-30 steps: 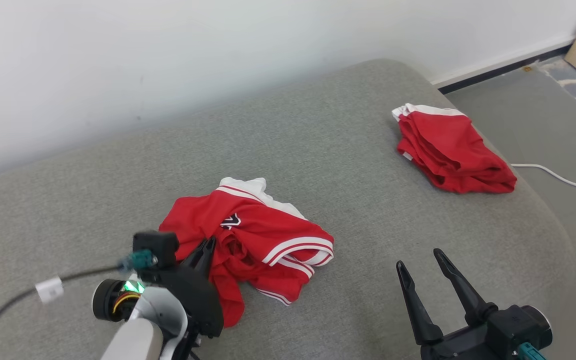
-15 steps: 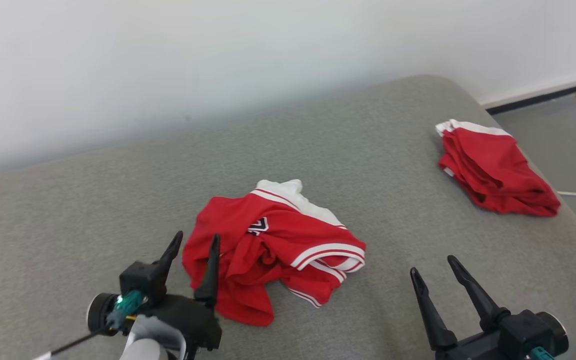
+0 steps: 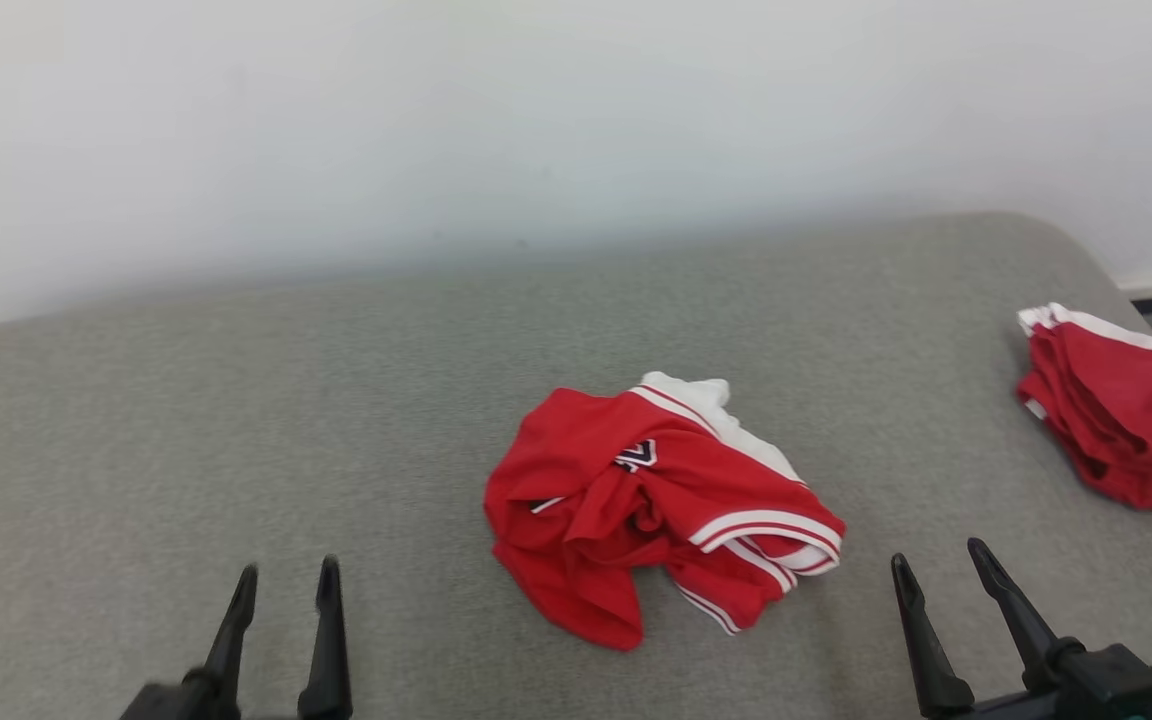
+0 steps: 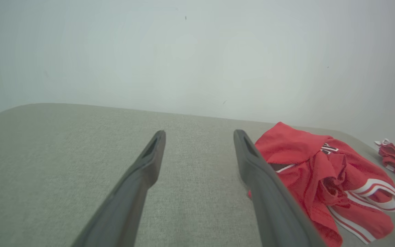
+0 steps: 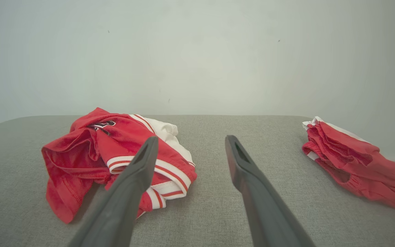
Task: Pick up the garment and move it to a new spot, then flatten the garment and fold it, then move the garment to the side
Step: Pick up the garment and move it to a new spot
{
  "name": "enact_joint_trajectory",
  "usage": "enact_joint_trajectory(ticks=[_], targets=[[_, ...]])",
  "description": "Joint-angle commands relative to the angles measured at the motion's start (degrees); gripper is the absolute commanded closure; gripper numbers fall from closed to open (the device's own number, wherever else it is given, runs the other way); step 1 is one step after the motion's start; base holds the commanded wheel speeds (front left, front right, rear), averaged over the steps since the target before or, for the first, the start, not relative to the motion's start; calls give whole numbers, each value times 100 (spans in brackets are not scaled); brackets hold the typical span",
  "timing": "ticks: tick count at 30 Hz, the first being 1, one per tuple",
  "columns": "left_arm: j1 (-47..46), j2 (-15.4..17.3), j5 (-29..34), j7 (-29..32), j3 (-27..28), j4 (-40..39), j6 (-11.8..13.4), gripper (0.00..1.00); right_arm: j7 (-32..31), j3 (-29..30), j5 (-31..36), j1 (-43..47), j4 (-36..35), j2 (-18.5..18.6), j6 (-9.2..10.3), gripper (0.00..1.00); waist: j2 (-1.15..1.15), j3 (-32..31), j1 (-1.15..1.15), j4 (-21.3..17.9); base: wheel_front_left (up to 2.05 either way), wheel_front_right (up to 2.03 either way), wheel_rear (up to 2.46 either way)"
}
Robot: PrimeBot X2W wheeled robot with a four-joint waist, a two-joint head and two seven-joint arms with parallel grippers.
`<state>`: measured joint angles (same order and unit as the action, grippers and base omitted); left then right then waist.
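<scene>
The garment [image 3: 656,510] is a red piece with white and red striped trim, lying crumpled in a heap near the middle of the grey cushion; it also lies at the right of the left wrist view [image 4: 324,178] and at the left of the right wrist view [image 5: 115,157]. My left gripper [image 3: 286,585] stands open at the lower left, well apart from the heap, with nothing between its fingers. Low at the right, my right gripper [image 3: 941,565] is open too and empty, just right of the garment.
A second red garment [image 3: 1116,420] with white trim lies folded at the cushion's [image 3: 236,420] far right edge. A pale wall rises behind the cushion. Bare grey cushion stretches left of the heap.
My left gripper has let go of the garment, opened and drawn back to the lower left. The camera has turned, so the whole scene sits further right in the picture.
</scene>
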<state>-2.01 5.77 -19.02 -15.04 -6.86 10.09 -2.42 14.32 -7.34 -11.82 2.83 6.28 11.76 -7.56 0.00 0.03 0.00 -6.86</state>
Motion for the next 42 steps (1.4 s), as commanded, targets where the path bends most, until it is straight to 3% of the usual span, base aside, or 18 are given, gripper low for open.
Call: enact_joint_trajectory(ticks=[1,10,20,42], targets=[[288,-67,103,-16,154,-114,-38,0,37,68,18,109,29,-17,13,0,0,-150,0,361,0,0,0],[813,-160,454,-17,783,-185,-113,0,58,206,71,273,104,36,13,0,0,-236,0,619,0,0,0],[1183,-182,720,-18,1285,-50,-344,0,82,336,80,548,258,-70,13,0,0,-381,0,559,0,0,0],[1223,-290,833,-19,1354,-197,-473,0,89,365,38,518,285,-114,13,0,0,-330,0,427,0,0,0]])
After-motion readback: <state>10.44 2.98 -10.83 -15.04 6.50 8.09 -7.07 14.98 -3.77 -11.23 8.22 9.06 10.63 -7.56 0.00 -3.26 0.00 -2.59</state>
